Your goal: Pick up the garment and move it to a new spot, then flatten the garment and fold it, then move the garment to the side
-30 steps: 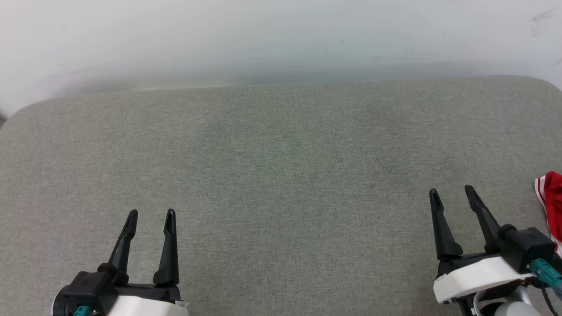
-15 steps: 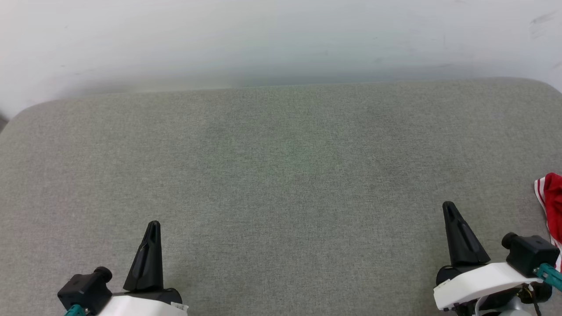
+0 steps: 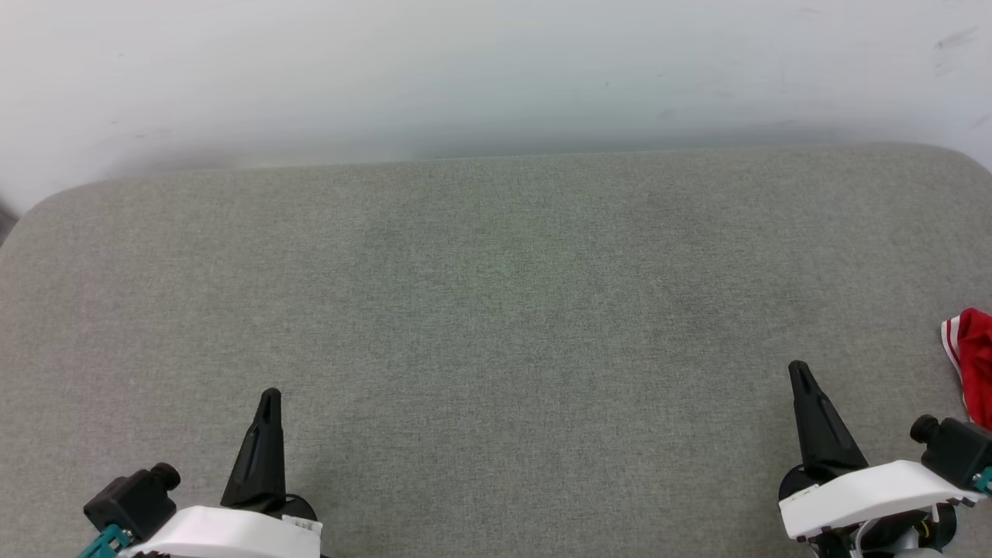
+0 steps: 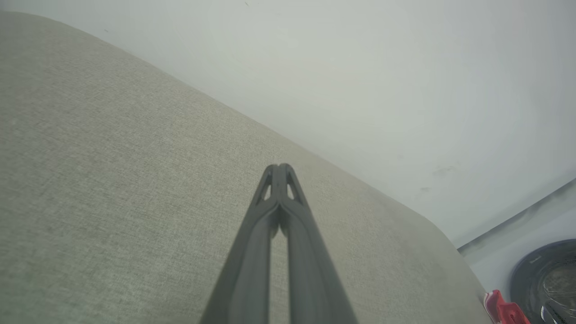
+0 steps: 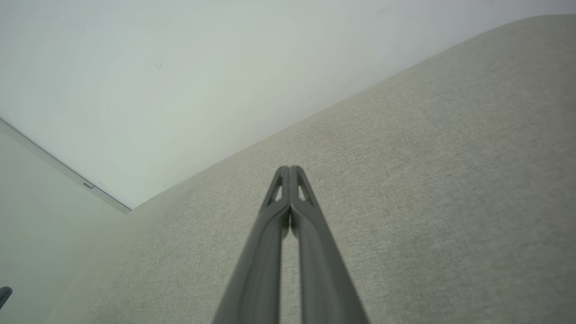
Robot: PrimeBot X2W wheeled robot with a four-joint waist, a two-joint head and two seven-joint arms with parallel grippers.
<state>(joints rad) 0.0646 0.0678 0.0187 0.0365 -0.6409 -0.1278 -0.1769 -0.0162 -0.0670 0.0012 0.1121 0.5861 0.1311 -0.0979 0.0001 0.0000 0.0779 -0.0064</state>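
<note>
The garment (image 3: 973,364) shows as a small red patch with white-striped trim at the right edge of the head view, lying on the grey fabric surface (image 3: 496,310); most of it is cut off by the frame. A bit of red garment (image 4: 504,310) also peeks in at the lower right of the left wrist view. My left gripper (image 3: 269,397) sits at the lower left, shut and empty, fingertips together (image 4: 279,167). My right gripper (image 3: 798,368) is at the lower right, also shut on nothing (image 5: 289,168), about two hand-widths left of the garment.
A pale wall (image 3: 496,70) rises behind the surface's far edge. The surface has rounded corners at the far left and far right. A dark round object (image 4: 546,279) stands beyond the surface's corner in the left wrist view.
Both grippers went from open to shut with nothing between the fingers. The head view has shifted slightly, so the scene sits a little lower in the frame.
</note>
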